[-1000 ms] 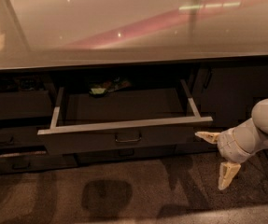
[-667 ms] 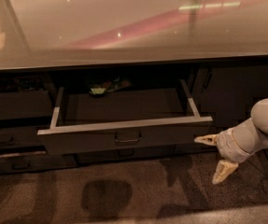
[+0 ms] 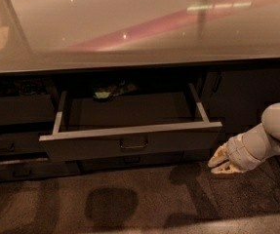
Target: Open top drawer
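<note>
The top drawer [image 3: 95, 147] is pulled well out from under the counter, its dark grey front facing me with a small bail handle [image 3: 133, 144] at its centre. Its shallow grey tray [image 3: 130, 112] is exposed, with a small green packet [image 3: 103, 94] at the back. My gripper [image 3: 221, 162] is low at the right, just past the drawer's right front corner and apart from it. It is open and holds nothing. Its pale fingers [image 3: 218, 155] point left towards the drawer.
A glossy countertop [image 3: 130, 28] overhangs the cabinets. Slimmer drawer fronts [image 3: 12, 143] stack at the left, and a lower one [image 3: 130, 161] sits under the open drawer. A flat cabinet door [image 3: 249, 96] stands behind my arm. Speckled floor [image 3: 130, 204] lies in front.
My gripper has partly closed, so its fingers now look closer together and point left. The drawer has not moved.
</note>
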Available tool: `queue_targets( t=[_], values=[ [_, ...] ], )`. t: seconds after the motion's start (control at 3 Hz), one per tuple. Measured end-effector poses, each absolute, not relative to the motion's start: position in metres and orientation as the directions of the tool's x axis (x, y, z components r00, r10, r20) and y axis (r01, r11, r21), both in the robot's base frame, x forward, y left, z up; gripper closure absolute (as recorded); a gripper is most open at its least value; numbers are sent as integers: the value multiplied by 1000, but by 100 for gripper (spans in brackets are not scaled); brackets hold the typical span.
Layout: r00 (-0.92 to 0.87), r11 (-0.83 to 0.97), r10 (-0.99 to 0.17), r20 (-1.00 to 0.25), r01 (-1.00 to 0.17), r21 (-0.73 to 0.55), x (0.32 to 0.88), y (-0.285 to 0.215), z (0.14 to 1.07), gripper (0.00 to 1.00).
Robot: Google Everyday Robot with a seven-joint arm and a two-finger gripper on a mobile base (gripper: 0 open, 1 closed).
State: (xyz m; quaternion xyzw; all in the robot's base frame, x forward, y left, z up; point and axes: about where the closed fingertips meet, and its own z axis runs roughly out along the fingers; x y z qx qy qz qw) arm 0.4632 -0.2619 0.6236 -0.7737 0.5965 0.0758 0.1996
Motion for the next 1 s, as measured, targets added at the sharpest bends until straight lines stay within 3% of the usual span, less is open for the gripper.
queue_targets(
  t=[0.33,0.67,1.0],
  values=[
    [293,-208,-899,-326,-940,-271,464,-252,670,88],
    [308,-210,-905,-292,-923,-322,465,-242,716,100],
    [308,-210,-905,-292,-923,-322,465,-242,716,100]
  ],
)
